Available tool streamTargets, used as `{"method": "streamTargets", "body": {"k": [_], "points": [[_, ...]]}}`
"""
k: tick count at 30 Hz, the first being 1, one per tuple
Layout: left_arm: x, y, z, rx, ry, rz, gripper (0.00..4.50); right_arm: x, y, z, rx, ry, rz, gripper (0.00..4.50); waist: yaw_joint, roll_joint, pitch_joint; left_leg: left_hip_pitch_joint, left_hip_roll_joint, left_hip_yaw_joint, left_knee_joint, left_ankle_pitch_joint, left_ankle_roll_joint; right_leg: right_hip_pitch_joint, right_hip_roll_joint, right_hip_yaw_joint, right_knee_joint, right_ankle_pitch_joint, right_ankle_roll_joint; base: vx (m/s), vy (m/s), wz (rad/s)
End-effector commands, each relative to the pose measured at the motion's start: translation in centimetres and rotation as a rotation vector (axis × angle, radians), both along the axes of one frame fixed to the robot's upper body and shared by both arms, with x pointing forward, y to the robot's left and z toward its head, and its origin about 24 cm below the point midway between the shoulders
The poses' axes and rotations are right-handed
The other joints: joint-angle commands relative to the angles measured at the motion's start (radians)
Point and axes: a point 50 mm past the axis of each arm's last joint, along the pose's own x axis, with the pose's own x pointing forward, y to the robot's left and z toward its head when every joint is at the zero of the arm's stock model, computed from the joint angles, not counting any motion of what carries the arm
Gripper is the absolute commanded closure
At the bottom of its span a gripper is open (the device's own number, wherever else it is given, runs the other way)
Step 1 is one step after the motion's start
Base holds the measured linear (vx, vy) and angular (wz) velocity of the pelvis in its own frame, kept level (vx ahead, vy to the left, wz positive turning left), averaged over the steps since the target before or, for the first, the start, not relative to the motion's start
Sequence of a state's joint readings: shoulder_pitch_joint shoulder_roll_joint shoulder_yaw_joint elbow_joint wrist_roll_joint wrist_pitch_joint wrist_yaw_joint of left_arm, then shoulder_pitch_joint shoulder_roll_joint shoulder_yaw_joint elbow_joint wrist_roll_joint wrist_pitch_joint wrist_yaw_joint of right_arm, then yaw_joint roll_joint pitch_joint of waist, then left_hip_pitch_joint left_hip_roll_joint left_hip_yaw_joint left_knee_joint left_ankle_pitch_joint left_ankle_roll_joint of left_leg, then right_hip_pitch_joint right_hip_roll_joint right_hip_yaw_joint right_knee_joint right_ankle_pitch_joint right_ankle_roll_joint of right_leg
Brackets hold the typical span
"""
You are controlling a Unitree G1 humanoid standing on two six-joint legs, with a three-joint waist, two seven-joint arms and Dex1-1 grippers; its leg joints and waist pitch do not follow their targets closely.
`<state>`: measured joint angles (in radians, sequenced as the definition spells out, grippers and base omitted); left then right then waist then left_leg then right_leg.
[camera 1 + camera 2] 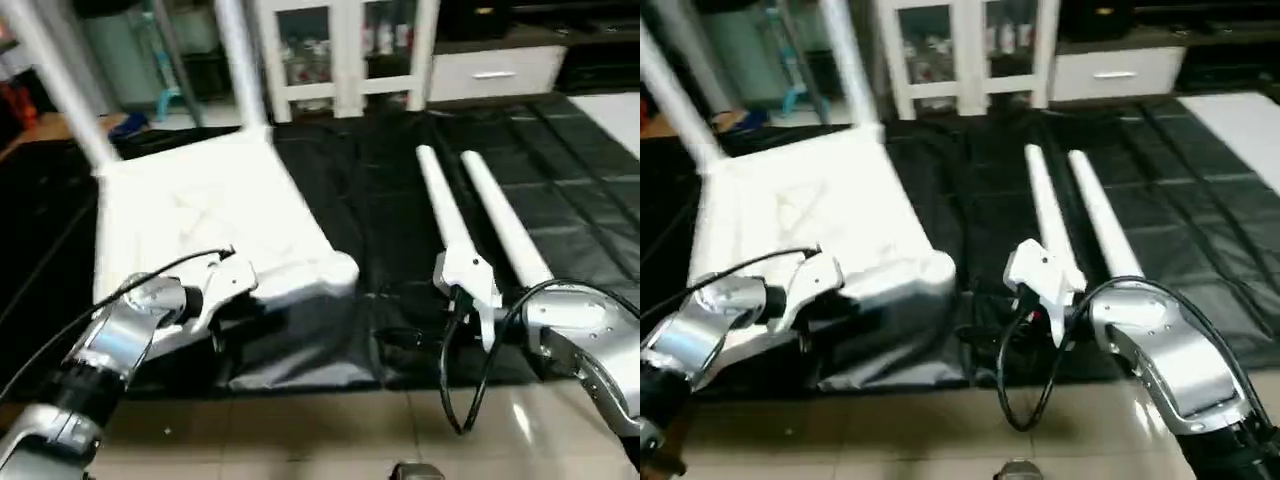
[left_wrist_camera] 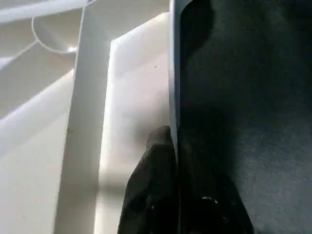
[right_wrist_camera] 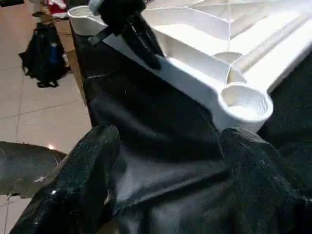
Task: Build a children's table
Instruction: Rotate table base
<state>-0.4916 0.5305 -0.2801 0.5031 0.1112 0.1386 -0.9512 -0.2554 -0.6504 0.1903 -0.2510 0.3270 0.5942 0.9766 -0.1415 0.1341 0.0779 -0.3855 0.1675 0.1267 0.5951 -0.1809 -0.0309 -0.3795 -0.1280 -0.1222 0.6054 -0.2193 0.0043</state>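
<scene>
The children's table's white tabletop [image 1: 200,220] lies underside up on the left of a black sheet. Two white legs [image 1: 60,80] [image 1: 240,70] stand upright in its far corner sockets. Two loose legs [image 1: 445,210] [image 1: 505,225] lie side by side on the sheet to the right. My left gripper [image 2: 175,195] is shut on the tabletop's near rim; the right wrist view shows its black fingers [image 3: 141,41] clamped over that edge. My right gripper [image 3: 165,185] is open and holds nothing, just above the sheet. It faces the empty near-right corner socket [image 3: 243,102].
The black sheet [image 1: 380,200] covers a raised table under the parts, with tiles [image 1: 300,430] in front of it. A white glass-door cabinet [image 1: 340,50] stands at the back. A black bag [image 3: 44,53] sits on the tiles. A black cable [image 1: 470,380] loops off my right wrist.
</scene>
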Motion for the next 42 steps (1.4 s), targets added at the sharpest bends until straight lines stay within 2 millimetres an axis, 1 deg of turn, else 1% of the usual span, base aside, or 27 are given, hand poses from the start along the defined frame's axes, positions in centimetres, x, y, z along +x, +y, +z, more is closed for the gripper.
{"method": "streamTargets", "body": {"k": [1,2,3,4,5,6,7,8,10,14,19,21,22,23,25,26,27,28,29,31,33,36,37,38,39,40,42], "points": [[0.7,1.2,0.7,0.025,-0.061,0.084,4.49,0.2,0.2,0.2,-0.004,-0.02,0.004,0.9,0.086,0.017,-0.041,-0.07,0.079,-0.006,-0.235,-0.967,-0.07,0.124,0.028,0.038,0.104,-0.168,-0.04,-0.042,-0.057,-0.05],[1.0,1.1,1.0,0.007,-0.067,0.102,4.2,0.1,0.2,0.2,-0.004,-0.022,0.002,0.9,0.063,-0.057,-0.075,0.035,0.019,-0.009,-0.093,-0.645,-0.076,0.023,-0.038,0.098,-0.041,-0.612,-0.012,-0.042,-0.057,-0.05],[1.3,1.2,1.3,-0.012,-0.081,0.129,4.03,0.1,0.1,0.2,-0.004,-0.023,-0.001,0.9,0.069,-0.04,-0.072,0.071,-0.002,-0.016,0.028,-0.455,-0.058,-0.035,-0.105,0.107,-0.123,-0.81,-0.068,-0.012,-0.082,-0.23],[1.5,1.2,1.4,-0.025,-0.089,0.144,4.03,0.1,0.1,0.2,-0.002,-0.023,-0.005,0.9,0.081,-0.07,-0.075,-0.023,-0.017,-0.029,0.055,-0.132,0.007,0.033,-0.101,0.116,-0.118,-0.854,-0.047,0.0,-0.034,-0.23],[1.7,1.3,1.7,-0.02,-0.111,0.154,3.91,0.1,0.1,0.1,-0.002,-0.025,-0.01,0.9,0.111,-0.031,-0.076,-0.026,0.017,-0.029,-0.007,-0.1,0.012,0.024,-0.066,0.105,-0.101,-0.693,-0.074,0.0,-0.034,-0.23],[2.1,1.4,2.0,-0.001,-0.15,0.164,3.78,0.1,0.0,0.1,-0.004,-0.03,-0.019,0.9,0.105,-0.029,-0.077,-0.033,0.024,-0.029,-0.038,-0.195,0.016,0.024,-0.016,0.086,-0.066,-0.488,-0.115,0.0,0.0,0.0],[2.2,1.4,2.1,-0.003,-0.155,0.164,3.65,0.1,0.0,0.1,-0.003,-0.032,-0.02,0.9,0.104,-0.023,-0.078,-0.03,0.027,-0.027,-0.043,-0.24,0.014,0.023,-0.01,0.083,-0.06,-0.436,-0.131,0.0,0.0,0.0],[2.3,1.4,2.2,-0.007,-0.16,0.165,3.65,0.2,0.0,0.1,-0.003,-0.035,-0.022,0.9,0.103,-0.013,-0.084,-0.022,0.03,-0.026,-0.043,-0.285,0.012,0.022,-0.009,0.086,-0.052,-0.35,-0.168,0.0,0.0,0.0],[2.7,1.4,2.7,-0.007,-0.199,0.169,3.36,0.2,0.1,0.2,0.002,-0.042,-0.03,0.9,0.102,-0.006,-0.085,-0.02,0.034,-0.026,-0.049,-0.306,0.019,0.027,-0.012,0.086,-0.054,-0.288,-0.197,0.0,0.0,0.0],[3.2,1.4,3.4,-0.005,-0.275,0.184,3.01,0.5,0.1,0.1,0.0,-0.059,-0.053,0.9,0.108,-0.005,-0.087,-0.017,0.037,-0.019,-0.055,-0.309,0.024,0.029,-0.009,0.087,-0.055,-0.205,-0.21,0.0,0.0,0.0],[2.7,1.1,3.8,-0.075,-0.306,0.182,2.8,0.6,0.1,0.1,0.007,-0.073,-0.067,0.9,0.12,-0.004,-0.094,-0.016,0.037,-0.011,-0.05,-0.25,0.045,0.034,-0.013,0.091,-0.05,-0.119,-0.225,0.0,0.0,0.0],[2.5,0.9,3.9,-0.107,-0.301,0.177,2.8,0.7,0.2,0.1,0.009,-0.084,-0.075,0.9,0.129,-0.003,-0.098,-0.015,0.042,-0.009,-0.048,-0.198,0.057,0.035,-0.015,0.091,-0.043,-0.041,-0.241,0.0,0.0,0.0],[1.9,0.5,5.1,-0.288,-0.318,0.243,2.8,1.6,0.3,0.6,0.043,-0.165,-0.174,0.9,0.133,-0.002,-0.1,-0.014,0.039,-0.007,-0.044,-0.17,0.071,0.034,-0.012,0.089,-0.04,0.001,-0.248,0.0,0.0,0.0],[1.8,0.4,5.5,-0.331,-0.339,0.269,2.8,1.9,0.3,0.8,0.056,-0.184,-0.207,0.9,0.134,0.0,-0.103,-0.016,0.042,-0.005,-0.043,-0.126,0.077,0.035,-0.018,0.087,-0.031,0.058,-0.267,0.0,0.0,0.0],[1.2,0.2,7.2,-0.572,-0.394,0.497,2.8,3.3,0.4,1.8,0.152,-0.239,-0.408,0.9,0.136,-0.003,-0.106,-0.009,0.044,0.001,-0.037,-0.115,0.082,0.033,-0.015,0.086,-0.028,0.076,-0.286,0.0,0.0,0.0],[1.1,0.2,7.2,-0.576,-0.394,0.503,2.8,3.4,0.4,1.8,0.154,-0.239,-0.412,0.9,0.139,-0.003,-0.103,-0.008,0.044,0.006,-0.037,-0.116,0.093,0.03,-0.013,0.085,-0.033,0.056,-0.289,0.0,0.0,0.0],[0.3,-0.2,7.3,-0.672,-0.385,0.618,2.8,3.8,0.4,1.9,0.196,-0.229,-0.529,0.9,0.145,-0.026,-0.102,-0.006,0.042,0.012,-0.038,-0.134,0.095,0.03,-0.007,0.086,-0.038,0.004,-0.276,0.0,0.0,0.0],[0.1,-0.3,7.3,-0.679,-0.393,0.633,2.8,3.8,0.4,2.0,0.199,-0.238,-0.545,0.9,0.149,-0.015,-0.101,-0.005,0.044,0.011,-0.038,-0.129,0.093,0.03,-0.01,0.088,-0.033,-0.009,-0.277,0.0,0.0,0.0],[-0.8,-0.6,7.2,-0.728,-0.451,0.723,2.8,3.9,0.3,2.3,0.214,-0.294,-0.62,0.9,0.147,-0.021,-0.095,-0.009,0.049,0.014,-0.043,-0.149,0.091,0.028,-0.008,0.087,-0.046,-0.066,-0.254,0.0,0.0,0.0],[-1.4,-0.5,6.8,-0.751,-0.47,0.812,2.8,4.2,0.3,2.4,0.2,-0.342,-0.681,0.9,0.15,-0.02,-0.097,-0.005,0.047,0.016,-0.043,-0.164,0.077,0.023,-0.003,0.087,-0.051,-0.113,-0.221,0.0,0.0,0.0],[-2.3,0.1,6.2,-0.804,-0.49,0.937,2.8,4.9,-0.3,2.3,0.168,-0.411,-0.835,0.9,0.148,-0.032,-0.093,-0.008,0.042,0.019,-0.047,-0.2,0.045,0.019,-0.003,0.088,-0.062,-0.199,-0.182,0.0,0.0,0.0],[-3.3,0.7,6.0,-0.841,-0.508,1.002,2.8,5.2,-0.8,2.0,0.196,-0.434,-0.935,0.9,0.143,-0.029,-0.089,-0.007,0.041,0.015,-0.056,-0.279,0.006,0.013,-0.001,0.088,-0.071,-0.288,-0.133,0.0,0.0,0.0],[-3.5,0.7,6.1,-0.847,-0.509,1.011,2.8,5.2,-0.8,1.9,0.206,-0.43,-0.942,0.9,0.143,-0.043,-0.089,-0.007,0.04,0.015,-0.057,-0.288,0.002,0.014,0.001,0.089,-0.073,-0.295,-0.124,0.0,0.0,0.0],[-3.9,0.6,6.2,-0.832,-0.519,1.017,2.8,5.1,-0.8,1.5,0.215,-0.403,-0.957,0.9,0.146,-0.035,-0.091,-0.005,0.043,0.013,-0.059,-0.29,-0.004,0.013,-0.002,0.091,-0.071,-0.283,-0.12,0.0,0.0,0.0],[-4.1,0.3,6.3,-0.816,-0.531,1.021,2.8,5.0,-0.9,1.2,0.22,-0.376,-0.974,0.9,0.145,-0.047,-0.09,-0.007,0.046,0.013,-0.061,-0.285,-0.001,0.014,-0.001,0.092,-0.072,-0.268,-0.12,0.0,0.0,0.0],[-4.4,-0.1,6.2,-0.797,-0.522,1.024,2.8,4.7,-1.0,0.7,0.227,-0.343,-0.982,0.9,0.146,-0.044,-0.086,-0.01,0.047,0.013,-0.064,-0.284,0.0,0.013,-0.002,0.093,-0.072,-0.255,-0.119,0.0,0.0,0.0],[-5.3,-1.1,6.2,-0.754,-0.48,1.056,2.8,3.9,-0.5,0.2,0.208,-0.327,-0.963,0.9,0.153,-0.043,-0.088,-0.004,0.05,0.013,-0.065,-0.291,-0.009,0.012,-0.001,0.095,-0.072,-0.23,-0.11,0.0,0.0,0.0]]}}
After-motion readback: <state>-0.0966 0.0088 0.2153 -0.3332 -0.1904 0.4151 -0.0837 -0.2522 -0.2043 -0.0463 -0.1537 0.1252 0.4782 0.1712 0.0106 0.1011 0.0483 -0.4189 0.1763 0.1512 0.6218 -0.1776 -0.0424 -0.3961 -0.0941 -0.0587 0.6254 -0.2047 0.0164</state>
